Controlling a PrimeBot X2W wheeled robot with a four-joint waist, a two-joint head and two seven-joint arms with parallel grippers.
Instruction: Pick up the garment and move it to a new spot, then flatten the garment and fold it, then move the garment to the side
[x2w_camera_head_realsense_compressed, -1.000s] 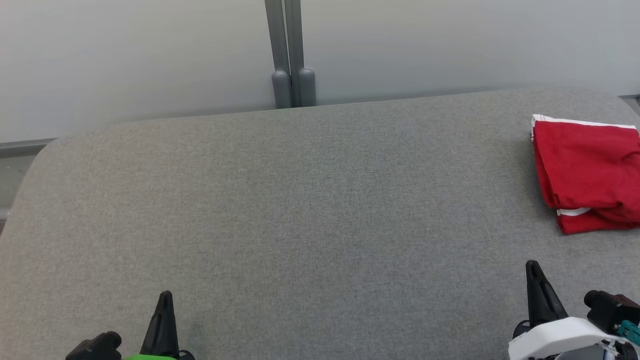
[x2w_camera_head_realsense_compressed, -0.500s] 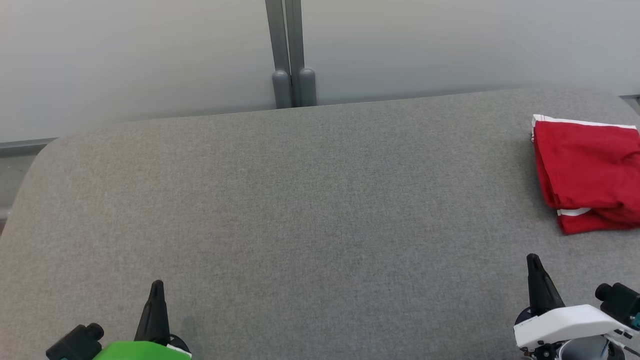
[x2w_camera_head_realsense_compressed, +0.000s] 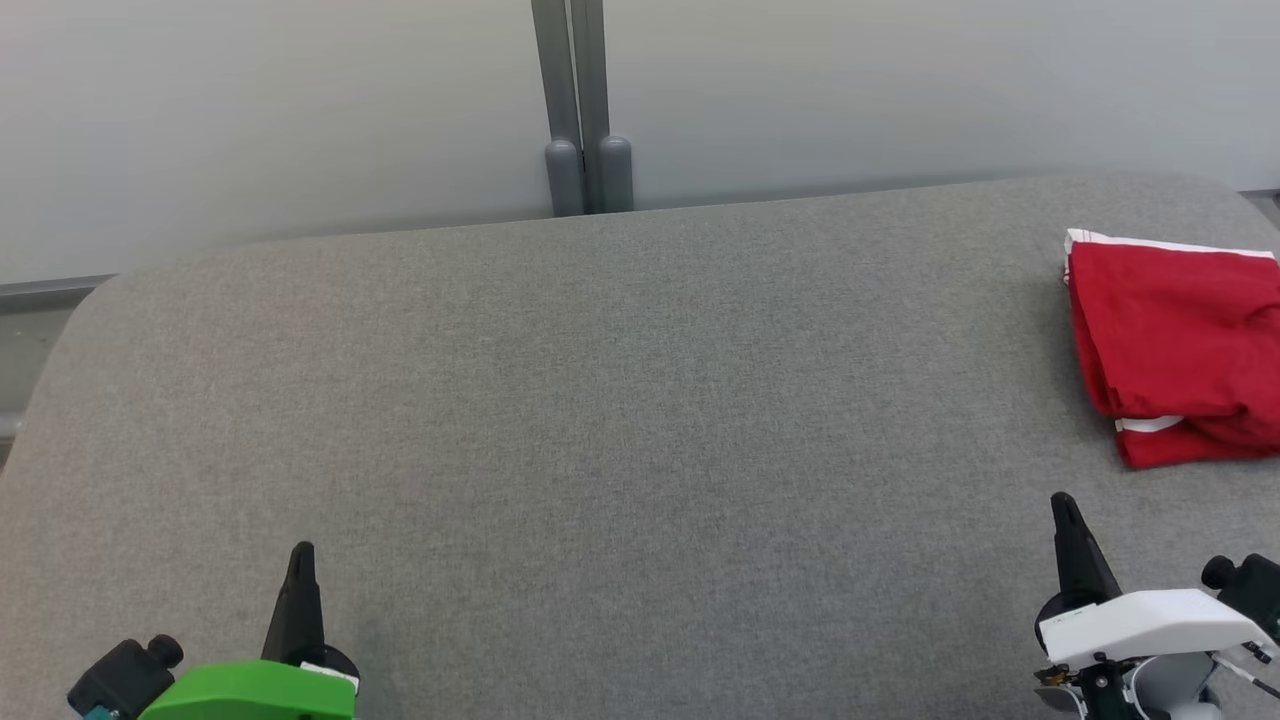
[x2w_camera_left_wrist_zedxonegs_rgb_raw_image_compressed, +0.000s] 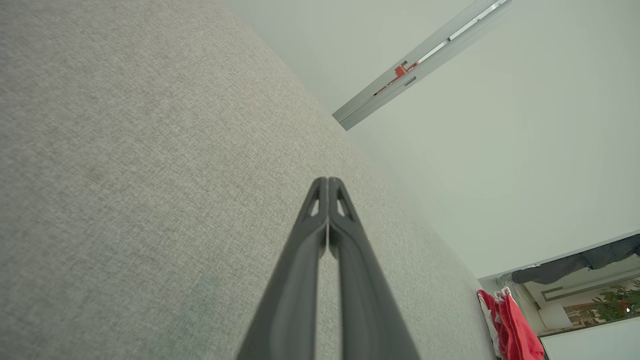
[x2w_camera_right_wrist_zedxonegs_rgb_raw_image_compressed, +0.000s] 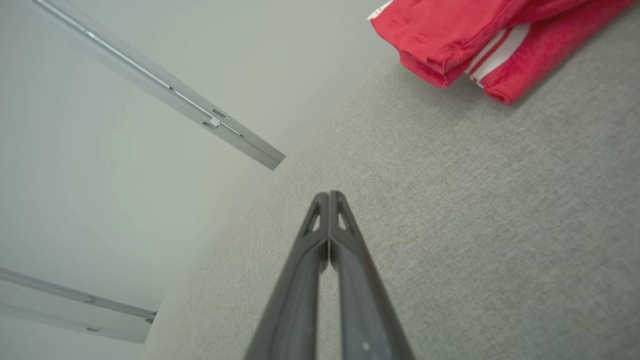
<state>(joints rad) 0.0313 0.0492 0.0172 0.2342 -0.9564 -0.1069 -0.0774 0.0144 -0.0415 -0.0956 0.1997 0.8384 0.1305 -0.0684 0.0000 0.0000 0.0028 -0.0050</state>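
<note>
Plainly, both tools are pressed shut and empty. The left gripper (x2w_camera_head_realsense_compressed: 300, 556) has its two dark fingers closed tip to tip with nothing between them, and the left wrist view shows the same: the left gripper (x2w_camera_left_wrist_zedxonegs_rgb_raw_image_compressed: 328, 182) is a single closed point over bare cloth. The right gripper (x2w_camera_head_realsense_compressed: 1063, 503) is closed in the same way, and in its own wrist view the right gripper (x2w_camera_right_wrist_zedxonegs_rgb_raw_image_compressed: 328, 194) has its fingers meeting along their inner edges, holding nothing. Both hang over the grey padded surface (x2w_camera_head_realsense_compressed: 640, 400); the tips do not touch it. The garment (x2w_camera_head_realsense_compressed: 1170, 350) lies folded into a red bundle ahead of the right gripper and slightly to its right, apart from the fingertips, with a strip of bare grey cloth between. White stripe trim shows along its edge farthest from the gripper and again at the corner nearest it. From the right wrist, the garment (x2w_camera_right_wrist_zedxonegs_rgb_raw_image_compressed: 450, 30) sits beyond the fingertips, up and to the right. From the left gripper it is well apart, far off to the right, and the garment (x2w_camera_left_wrist_zedxonegs_rgb_raw_image_compressed: 515, 325) appears there as a small red heap near the surface's far end. A grey post (x2w_camera_head_realsense_compressed: 580, 100) stands against the pale wall (x2w_camera_head_realsense_compressed: 300, 120) beyond the surface, ahead of the left gripper and to its right.
</note>
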